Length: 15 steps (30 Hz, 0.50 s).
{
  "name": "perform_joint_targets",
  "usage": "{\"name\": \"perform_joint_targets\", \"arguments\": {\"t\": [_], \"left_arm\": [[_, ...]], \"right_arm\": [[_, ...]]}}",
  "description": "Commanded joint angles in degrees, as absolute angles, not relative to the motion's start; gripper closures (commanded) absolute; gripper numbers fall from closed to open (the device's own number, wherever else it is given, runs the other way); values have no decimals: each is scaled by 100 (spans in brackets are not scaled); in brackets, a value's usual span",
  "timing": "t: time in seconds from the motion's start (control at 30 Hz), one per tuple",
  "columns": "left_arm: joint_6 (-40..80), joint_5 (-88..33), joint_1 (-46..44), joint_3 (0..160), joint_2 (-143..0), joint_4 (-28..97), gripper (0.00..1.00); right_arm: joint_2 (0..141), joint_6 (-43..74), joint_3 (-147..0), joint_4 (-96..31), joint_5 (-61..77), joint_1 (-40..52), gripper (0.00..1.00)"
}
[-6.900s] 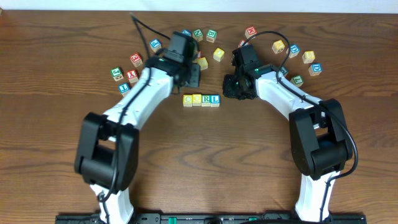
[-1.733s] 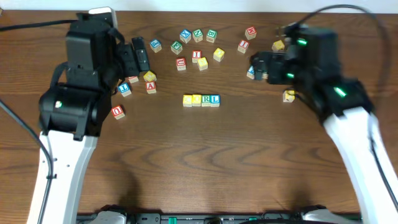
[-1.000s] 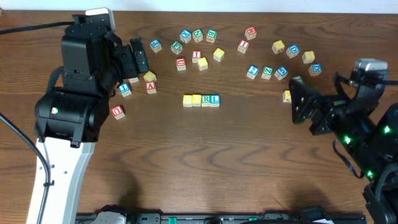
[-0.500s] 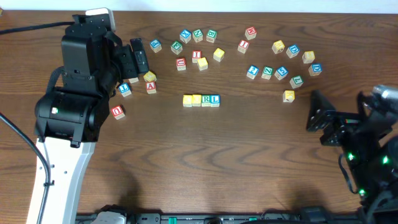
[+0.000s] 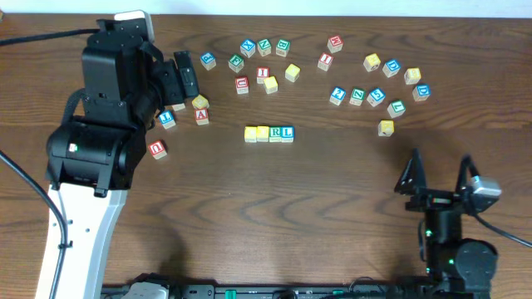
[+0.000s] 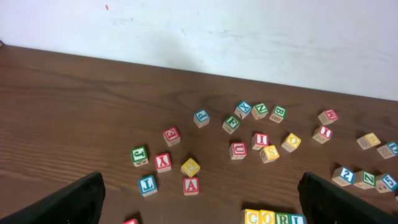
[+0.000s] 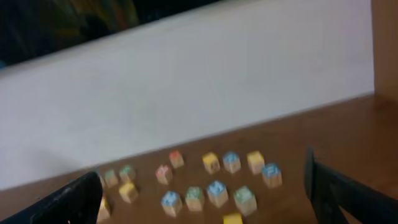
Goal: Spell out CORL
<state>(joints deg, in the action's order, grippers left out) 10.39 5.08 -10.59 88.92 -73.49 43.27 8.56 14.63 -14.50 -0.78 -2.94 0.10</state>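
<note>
Nearest the robot's base, the right gripper [image 5: 439, 166] stands over the near right part of the table [image 5: 274, 216]. Its two dark fingers are spread wide with nothing between them. Its own wrist view is blurred, so the cubes ahead of it show only as coloured spots and their letters cannot be read. Farther out, near the middle of the table, the CORL row [image 5: 269, 133] lies flat. It is four cubes touching side by side: two yellow-faced ones on the left, then the green R, then the blue L at the right end. In the left wrist view it sits at the bottom edge and reads C, O, R, L. Both grippers are well apart from it. A lone yellow cube [image 5: 386, 128] lies well to the right of the row, and a red U cube [image 5: 157, 149] lies well to its left. Beyond these, the left gripper [image 5: 188, 75] hangs over the far left part of the table, fingers released and empty. A red A cube [image 5: 202, 116] and a yellow-topped cube [image 5: 200, 102] lie near it on the robot's side. Farthest off, the loose cubes [image 5: 264, 46] are scattered in an arc along the far side, in front of a white wall [image 6: 249, 31].
</note>
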Motion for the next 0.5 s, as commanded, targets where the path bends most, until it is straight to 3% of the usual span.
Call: {"name": "perform_joint_targets", "arguments": {"t": [0.0, 0.47], "left_arm": [[945, 563, -1031, 8921, -7299, 4329, 2], [945, 563, -1031, 8921, -7299, 4329, 2]], "right_arm": [[388, 1739, -770, -12, -244, -51, 1], [34, 1706, -30, -427, -176, -45, 1]]}}
